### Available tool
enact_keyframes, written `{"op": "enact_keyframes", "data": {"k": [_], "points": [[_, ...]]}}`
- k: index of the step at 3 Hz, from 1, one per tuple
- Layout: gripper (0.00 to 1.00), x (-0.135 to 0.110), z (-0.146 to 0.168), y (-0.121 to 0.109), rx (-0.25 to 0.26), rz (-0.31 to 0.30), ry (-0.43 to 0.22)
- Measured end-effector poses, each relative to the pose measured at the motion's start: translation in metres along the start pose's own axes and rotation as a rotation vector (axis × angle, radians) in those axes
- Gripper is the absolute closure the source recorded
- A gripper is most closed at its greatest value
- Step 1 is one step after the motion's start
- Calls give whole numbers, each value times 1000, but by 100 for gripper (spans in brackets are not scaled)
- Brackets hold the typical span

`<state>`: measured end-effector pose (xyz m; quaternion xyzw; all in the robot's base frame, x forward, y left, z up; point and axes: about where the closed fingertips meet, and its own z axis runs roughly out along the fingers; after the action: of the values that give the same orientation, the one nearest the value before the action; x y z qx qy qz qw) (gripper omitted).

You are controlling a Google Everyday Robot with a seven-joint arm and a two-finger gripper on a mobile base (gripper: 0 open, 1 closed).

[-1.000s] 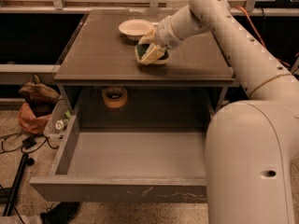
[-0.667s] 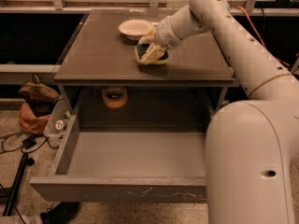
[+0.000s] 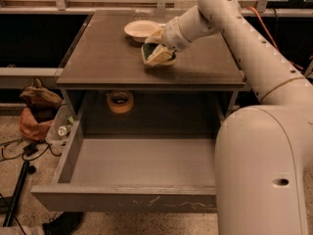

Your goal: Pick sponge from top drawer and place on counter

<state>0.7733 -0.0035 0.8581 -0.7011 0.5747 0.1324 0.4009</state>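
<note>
The gripper (image 3: 156, 49) is letting go of the sponge (image 3: 160, 58) low on the table (image 3: 98, 58) (just beside the white bowl (image 3: 138, 29)). It should finish releasing gently, then lift straight up, clear of the bowl.

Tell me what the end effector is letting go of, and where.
The end effector is letting go of the sponge, with the sponge's lower edge down at the counter.

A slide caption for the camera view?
Gripper at the sponge on the counter beside a white bowl; top drawer open below.
</note>
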Motion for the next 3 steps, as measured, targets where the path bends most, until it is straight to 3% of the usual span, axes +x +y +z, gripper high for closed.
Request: {"op": "enact_keyframes", "data": {"k": [1, 2, 3], "points": [[0, 0, 0, 0, 0, 0, 0], [0, 0, 0, 0, 0, 0, 0], [0, -15, -20, -4, 18, -15, 40]]}}
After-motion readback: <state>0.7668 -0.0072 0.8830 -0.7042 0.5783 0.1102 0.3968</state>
